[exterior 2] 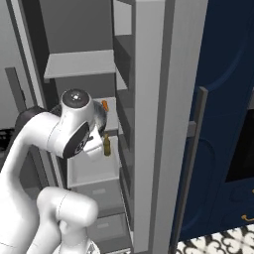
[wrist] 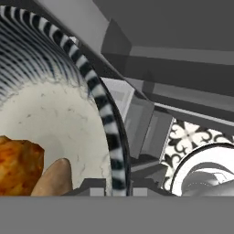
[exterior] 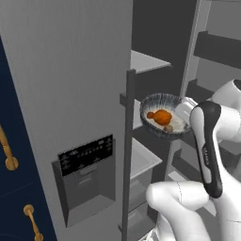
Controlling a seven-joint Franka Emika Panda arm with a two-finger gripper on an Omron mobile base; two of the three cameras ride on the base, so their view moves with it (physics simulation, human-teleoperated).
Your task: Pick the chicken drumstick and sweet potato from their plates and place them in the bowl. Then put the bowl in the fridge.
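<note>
The bowl, dark and ribbed outside and pale inside, hangs tilted in the air in front of the open fridge. Inside it lie the orange-brown chicken drumstick and, beside it, the small tan sweet potato. My gripper is shut on the bowl's right rim. In the hand view the striped rim of the bowl runs down between my gripper's tips, with the chicken drumstick and the sweet potato at the lower left. The plates are out of view.
The fridge's closed left door carries a dark dispenser panel and a long bar handle close to the bowl's left. Shelves and drawers show inside. A small bottle stands on a middle shelf. Navy cabinets flank the fridge.
</note>
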